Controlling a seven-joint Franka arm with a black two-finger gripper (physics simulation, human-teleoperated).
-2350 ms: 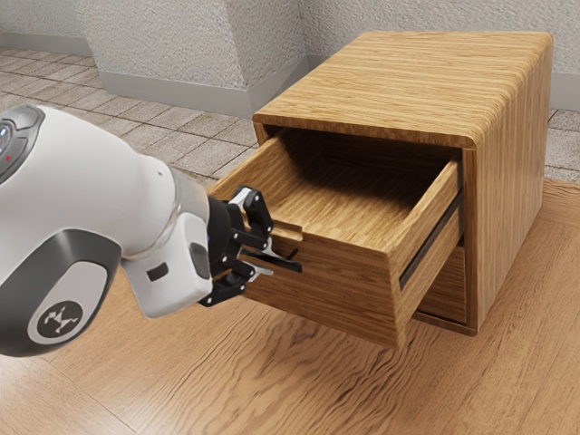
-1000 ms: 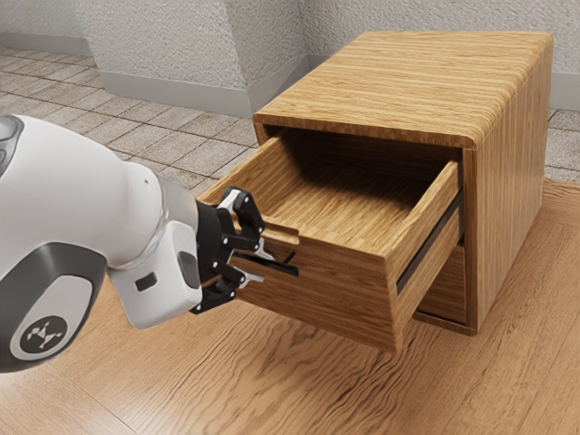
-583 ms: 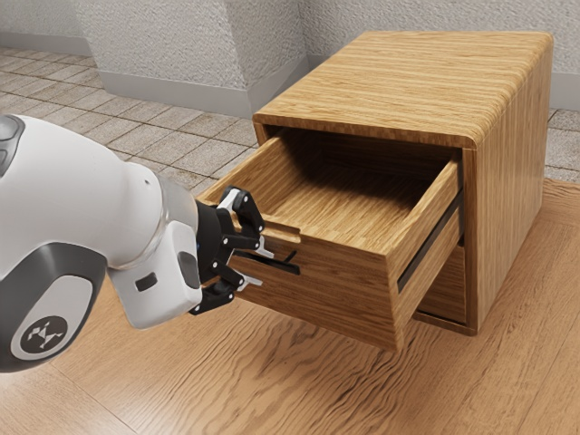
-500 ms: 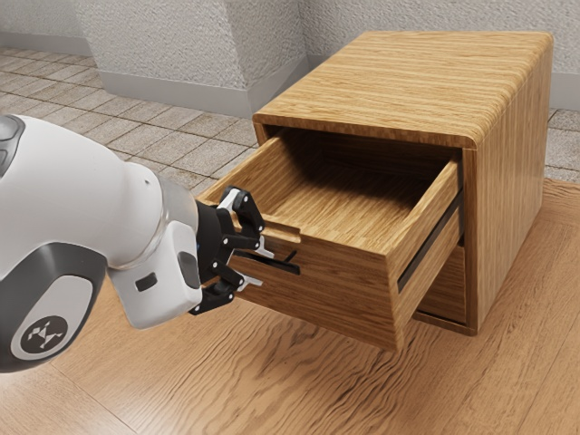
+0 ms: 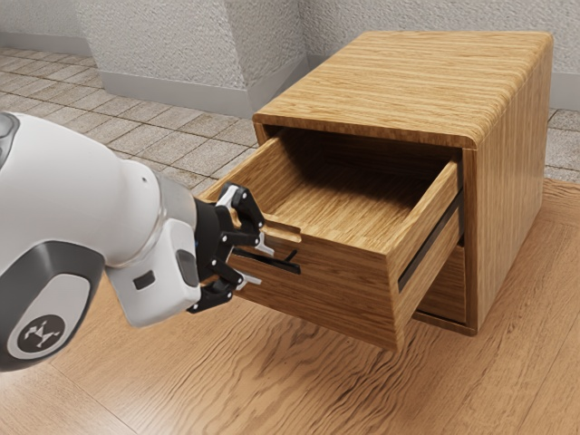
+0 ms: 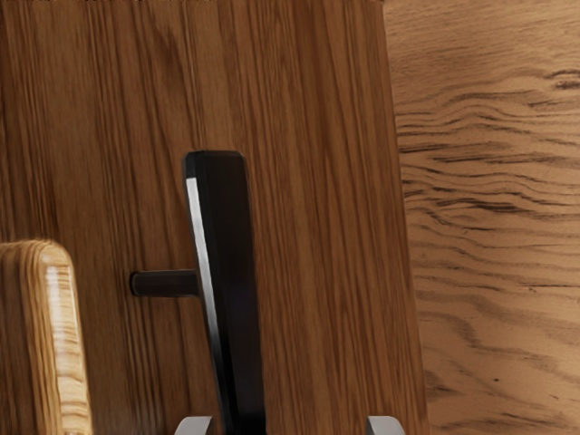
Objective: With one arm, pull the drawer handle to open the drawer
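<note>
Leftmost, the white arm point(image 5: 82, 245) reaches over a wood-plank floor point(image 5: 272, 381), with grey tiles point(image 5: 136, 127) and a rough plaster wall point(image 5: 163, 45) behind it. Its gripper point(image 5: 255, 264) is spread wide and grips nothing. The black handle point(image 5: 276, 263) point(image 6: 227, 290) lies between the jaws, clear of one finger. Beyond them, the drawer point(image 5: 344, 272) stands well out of the cabinet point(image 5: 489, 181).

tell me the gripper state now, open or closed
Gripper: open, straddling the drawer handle, not clamped on it.

Free floor point(image 5: 299, 385) before drawer point(image 5: 340, 281)
</note>
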